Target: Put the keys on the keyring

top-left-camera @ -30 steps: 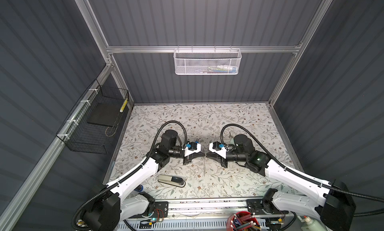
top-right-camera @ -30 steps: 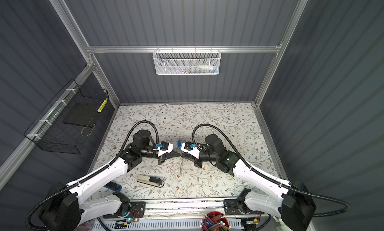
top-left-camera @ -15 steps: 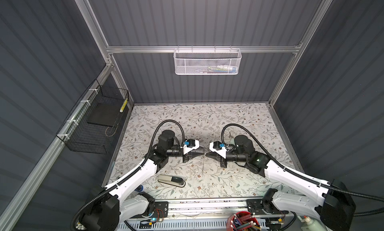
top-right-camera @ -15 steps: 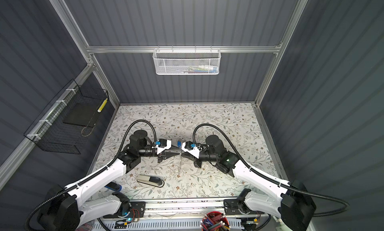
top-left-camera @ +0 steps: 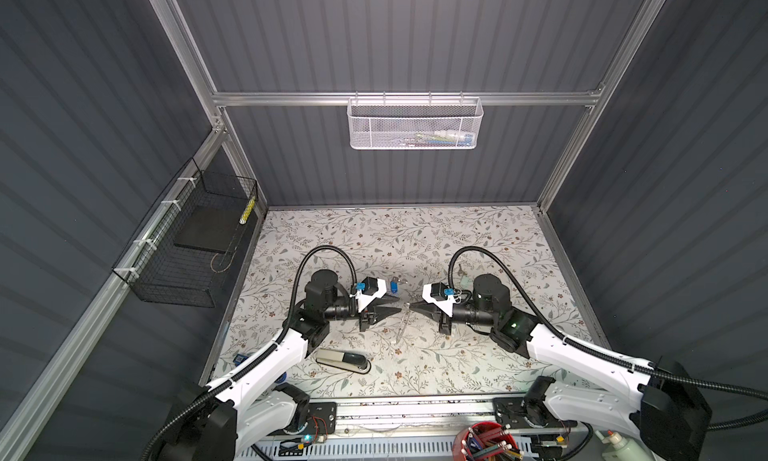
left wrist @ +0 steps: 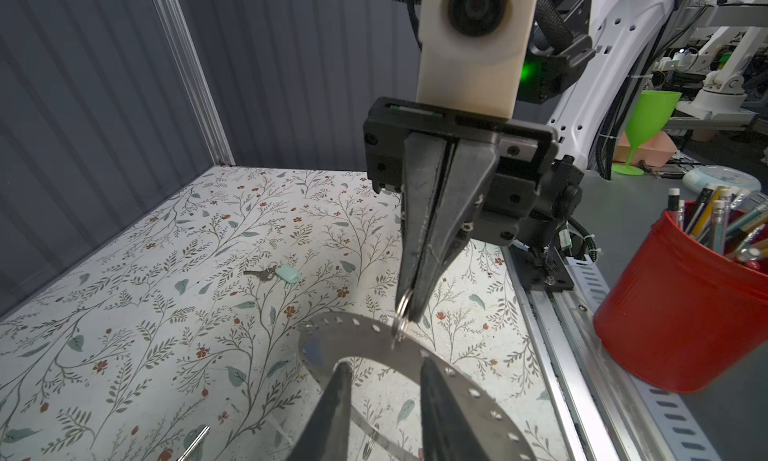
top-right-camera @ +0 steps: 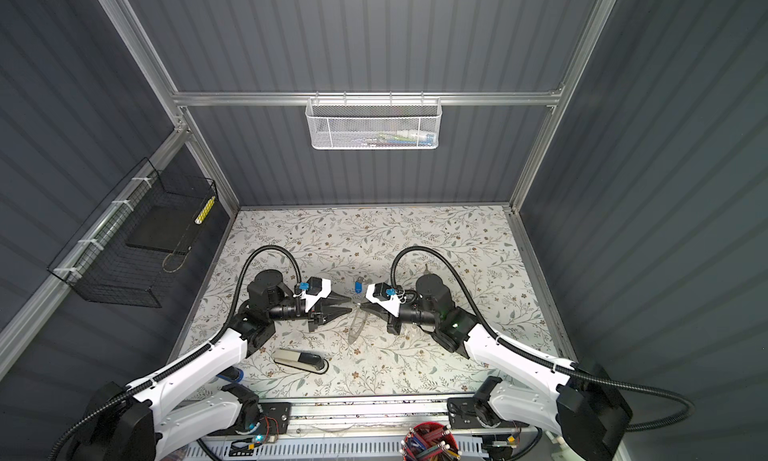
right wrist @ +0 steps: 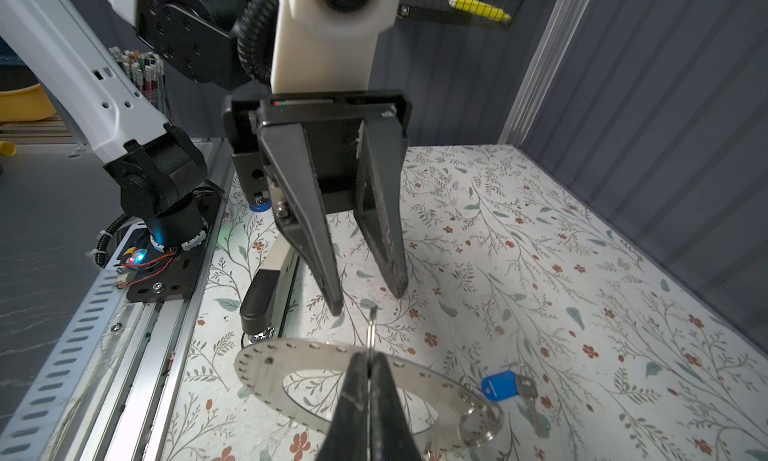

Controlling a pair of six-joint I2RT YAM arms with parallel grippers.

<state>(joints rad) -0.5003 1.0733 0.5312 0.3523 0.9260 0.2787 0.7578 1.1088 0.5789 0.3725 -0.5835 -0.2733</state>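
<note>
Faint print on the blue-tagged key [right wrist: 500,386] is too small to read. Since a second ago the left gripper [top-left-camera: 399,304] has drawn back a little from the right gripper [top-left-camera: 411,306]. Its jaws, closed then, now stand parted with nothing between them, while the right arm has hardly shifted. Both arms reach low over the floral mat [top-left-camera: 415,238], forearms level, the grippers pointing at each other tip to tip with a small gap. The right gripper is clamped on a small wire ring [right wrist: 372,332] (it passes through one of the tiny holes). From it the keyring [left wrist: 361,338] hangs tilted, just below and between the two grippers. The blue-tagged key lies on the mat just beside the left gripper's tips, on the far-wall side. The mint-tagged key [left wrist: 289,274] lies by the right gripper's wrist.
</note>
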